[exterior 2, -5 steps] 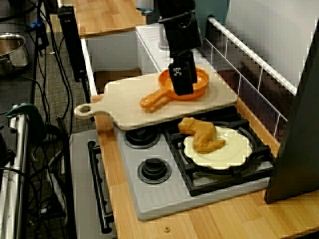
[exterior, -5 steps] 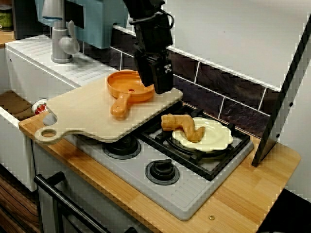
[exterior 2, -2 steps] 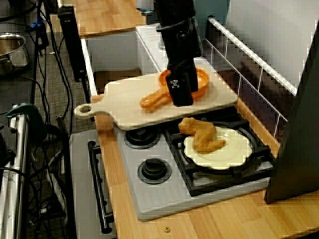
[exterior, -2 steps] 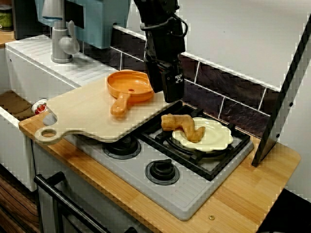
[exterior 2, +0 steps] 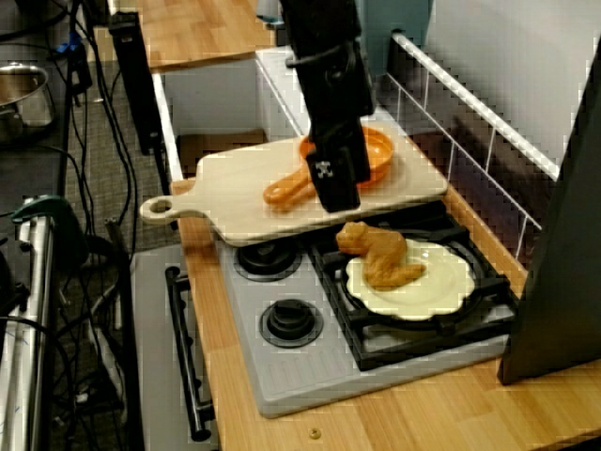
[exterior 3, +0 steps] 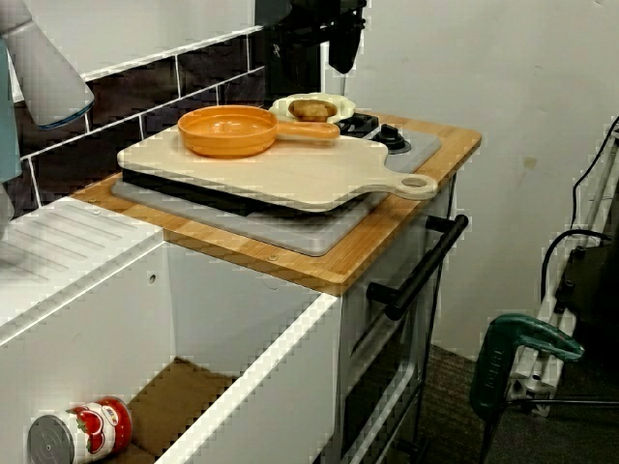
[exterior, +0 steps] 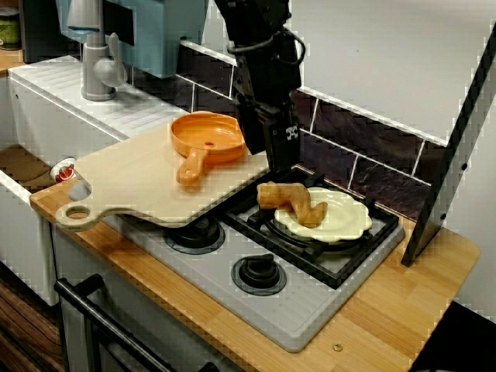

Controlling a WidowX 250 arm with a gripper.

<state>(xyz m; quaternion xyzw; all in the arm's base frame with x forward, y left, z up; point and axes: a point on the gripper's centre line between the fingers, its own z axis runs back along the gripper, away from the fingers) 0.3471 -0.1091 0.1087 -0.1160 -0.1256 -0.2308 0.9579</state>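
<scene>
Fingers point(exterior: 280, 157) hang over the cutting board point(exterior: 139, 182) edge, parted. Just below and in front of them, a toy chicken piece point(exterior: 291, 199) lies on a cream plate point(exterior: 349, 221). An orange pan point(exterior: 208, 139) sits just beside them on the board.

Cutting board point(exterior: 132, 182) left, plate point(exterior: 345, 221) right on your stove point(exterior: 310, 308)
You had the cutting board lying across the stove's left side, the pan point(exterior: 208, 138) on its far end; the plate sat on the right-hand burner, the food piece point(exterior: 288, 200) on its left rim, the gripper point(exterior: 280, 165) above the gap between.
</scene>
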